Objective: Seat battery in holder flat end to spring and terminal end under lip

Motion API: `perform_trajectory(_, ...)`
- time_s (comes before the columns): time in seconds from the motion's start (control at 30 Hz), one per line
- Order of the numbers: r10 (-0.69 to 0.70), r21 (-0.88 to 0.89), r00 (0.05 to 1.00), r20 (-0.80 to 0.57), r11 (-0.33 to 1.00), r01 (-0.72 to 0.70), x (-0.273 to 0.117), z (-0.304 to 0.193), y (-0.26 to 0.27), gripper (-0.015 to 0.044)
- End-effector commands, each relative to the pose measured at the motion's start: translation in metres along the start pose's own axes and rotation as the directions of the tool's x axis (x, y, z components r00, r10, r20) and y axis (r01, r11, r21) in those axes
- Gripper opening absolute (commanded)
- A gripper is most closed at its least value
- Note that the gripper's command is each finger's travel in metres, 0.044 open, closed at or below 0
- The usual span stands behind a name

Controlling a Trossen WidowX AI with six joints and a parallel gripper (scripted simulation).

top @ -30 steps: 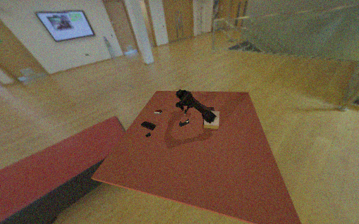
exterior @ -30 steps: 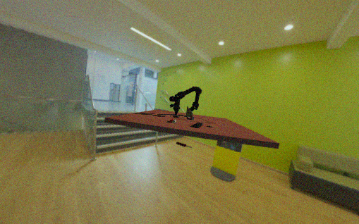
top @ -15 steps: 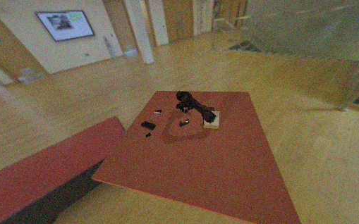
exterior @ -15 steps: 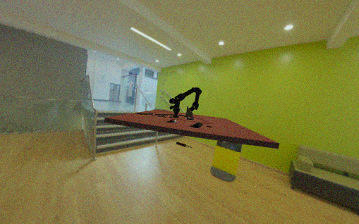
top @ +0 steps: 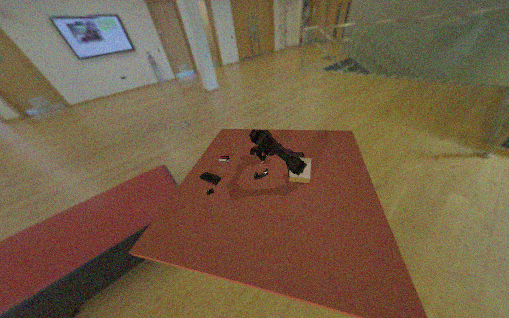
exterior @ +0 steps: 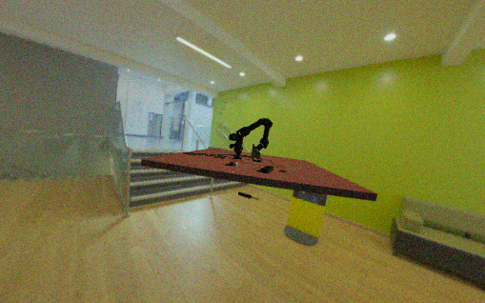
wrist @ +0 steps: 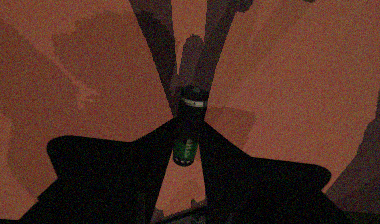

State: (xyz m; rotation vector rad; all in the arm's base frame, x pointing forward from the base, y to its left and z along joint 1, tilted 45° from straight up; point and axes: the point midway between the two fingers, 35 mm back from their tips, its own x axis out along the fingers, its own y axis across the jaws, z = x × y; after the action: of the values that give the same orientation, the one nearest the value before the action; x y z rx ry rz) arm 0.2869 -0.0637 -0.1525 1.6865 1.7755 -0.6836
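Note:
The battery [wrist: 186,151] is dark with a green part and a pale band; in the wrist view it lies lengthwise between the fingers. My gripper [wrist: 188,123] [top: 261,160] [exterior: 237,157] is shut on the battery, with a finger on each side of its middle. Both of its ends show past the fingertips. Whether it touches the table cannot be told. The dark holder [top: 260,175] [wrist: 183,217] sits on the table in front of the gripper in the top view; only its edge shows at the bottom of the wrist view. Its spring and lip cannot be made out.
The red table [top: 272,235] [exterior: 197,167] also bears a black block [top: 210,178] [exterior: 265,169], a small dark piece [top: 210,191] and a small pale and dark item [top: 224,158]. A pale block [top: 300,177] is beside the arm. A dark thin object [exterior: 246,194] shows below the table edge.

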Motion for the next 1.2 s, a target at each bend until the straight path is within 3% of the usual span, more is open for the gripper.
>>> perform_trajectory(0.0,0.007,-0.007,1.000,0.008,1.000,-0.007,-0.011,0.003,0.000,0.0070)
perform_trajectory(0.13,0.001,0.002,1.000,0.001,1.000,-0.001,-0.044,0.001,0.000,0.0070)
perform_trajectory(0.3,0.000,-0.006,1.000,-0.001,1.000,0.000,-0.050,-0.001,0.000,0.0070)
perform_trajectory(0.6,0.000,-0.456,1.000,0.000,0.890,0.000,-0.060,-0.038,0.005,0.0070)
perform_trajectory(0.9,0.002,-0.833,1.000,0.001,0.553,0.000,-0.068,-0.080,0.006,0.0070)
perform_trajectory(1.17,0.003,-0.991,1.000,0.001,0.131,0.000,-0.073,-0.116,0.002,0.0070)
